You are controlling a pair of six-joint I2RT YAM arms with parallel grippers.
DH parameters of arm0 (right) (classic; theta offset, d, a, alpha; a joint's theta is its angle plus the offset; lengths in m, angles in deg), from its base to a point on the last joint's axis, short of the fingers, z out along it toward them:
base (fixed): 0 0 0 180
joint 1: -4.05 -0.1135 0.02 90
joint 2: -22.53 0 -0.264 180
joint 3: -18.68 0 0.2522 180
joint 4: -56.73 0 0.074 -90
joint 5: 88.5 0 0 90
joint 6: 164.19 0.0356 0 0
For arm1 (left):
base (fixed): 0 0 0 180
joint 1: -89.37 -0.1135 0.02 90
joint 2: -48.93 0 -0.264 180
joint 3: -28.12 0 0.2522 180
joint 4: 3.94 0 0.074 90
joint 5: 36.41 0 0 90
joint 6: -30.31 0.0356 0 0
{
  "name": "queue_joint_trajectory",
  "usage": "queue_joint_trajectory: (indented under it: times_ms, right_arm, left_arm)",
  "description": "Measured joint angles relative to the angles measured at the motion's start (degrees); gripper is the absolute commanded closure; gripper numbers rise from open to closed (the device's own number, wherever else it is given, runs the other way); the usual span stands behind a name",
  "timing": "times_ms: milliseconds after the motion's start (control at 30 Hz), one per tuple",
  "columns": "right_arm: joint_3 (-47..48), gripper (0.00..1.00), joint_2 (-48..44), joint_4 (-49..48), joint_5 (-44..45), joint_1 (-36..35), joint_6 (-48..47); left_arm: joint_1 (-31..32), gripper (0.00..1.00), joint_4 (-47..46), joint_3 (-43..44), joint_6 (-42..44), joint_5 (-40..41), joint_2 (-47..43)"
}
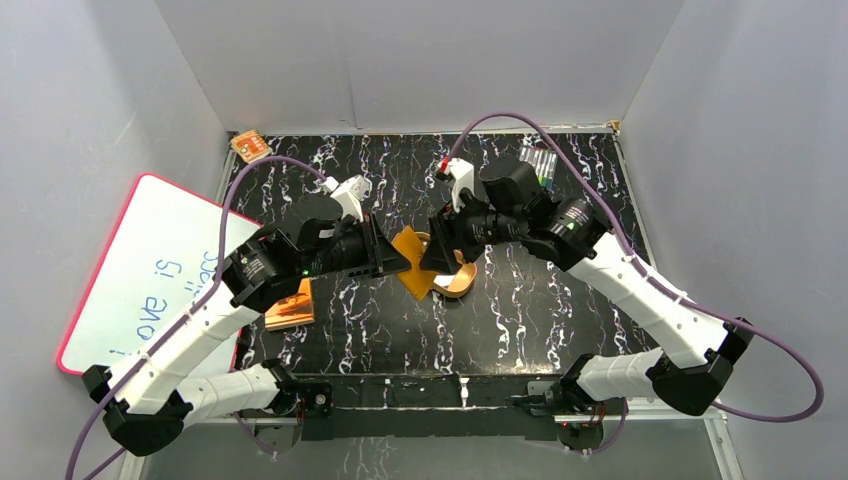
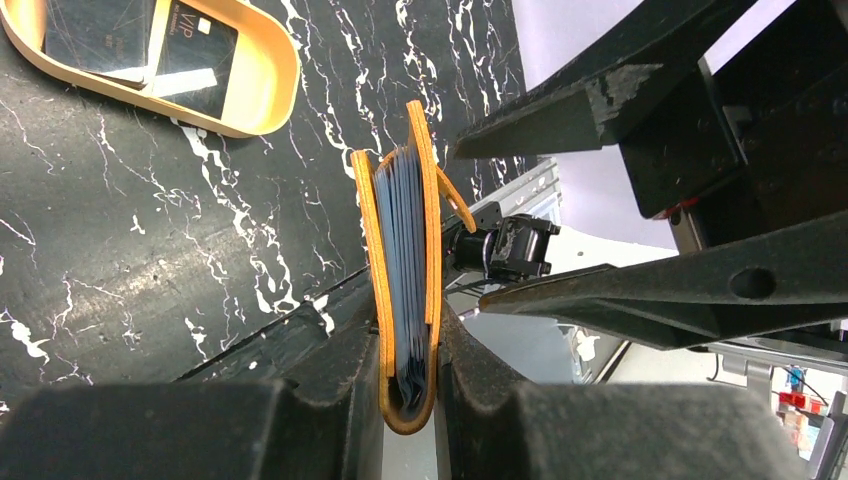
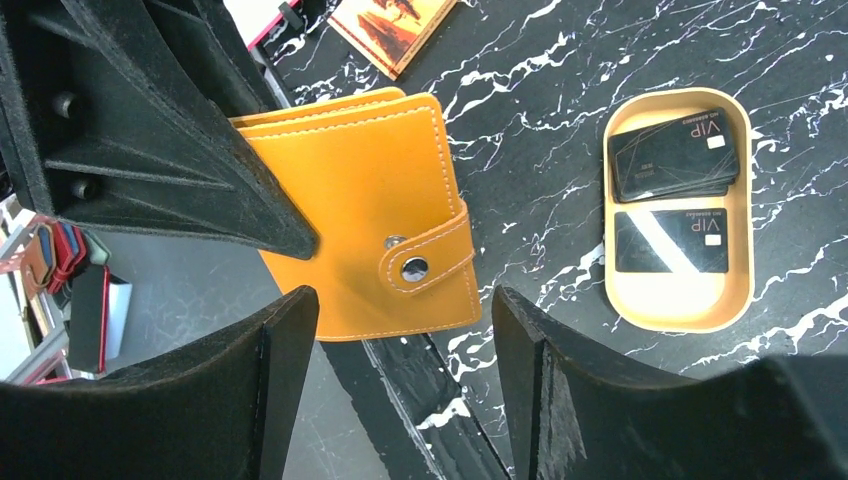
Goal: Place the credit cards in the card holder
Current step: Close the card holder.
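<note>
card holder (image 3: pixel 360 180) of smooth stitched leather, credit cards (image 3: pixel 675 150) glossy black plastic

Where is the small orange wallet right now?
The card holder sits at the centre of the top view, clamped in the left gripper, just left of the tan tray of black cards.

Card holder (image 3: pixel 360 200): orange-yellow leather, pale stitching, silver snap; inner sleeves (image 2: pixel 405 270) blue-grey. Credit cards (image 3: pixel 675 155): black, with white "VIP" lettering. Tray (image 3: pixel 675 300): tan. Table (image 3: pixel 560 100): black marble pattern with white veins. Booklet (image 3: pixel 390 25): orange print. Whiteboard (image 1: pixel 150 260): white, red rim.
</note>
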Motion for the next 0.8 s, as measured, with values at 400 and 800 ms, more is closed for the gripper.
queue_joint_trajectory:
  times_ms: [400, 800]
  right_arm:
    - [0.00, 0.53, 0.22, -2.67, 5.70, -1.79, 2.40]
    - [0.00, 0.61, 0.44, -3.30, 6.14, -1.81, 2.95]
  left_arm:
    - [-0.44, 1.00, 0.00, 0.00, -0.17, -0.28, 0.00]
    - [-0.85, 1.00, -0.04, -0.02, -0.15, -0.74, -0.02]
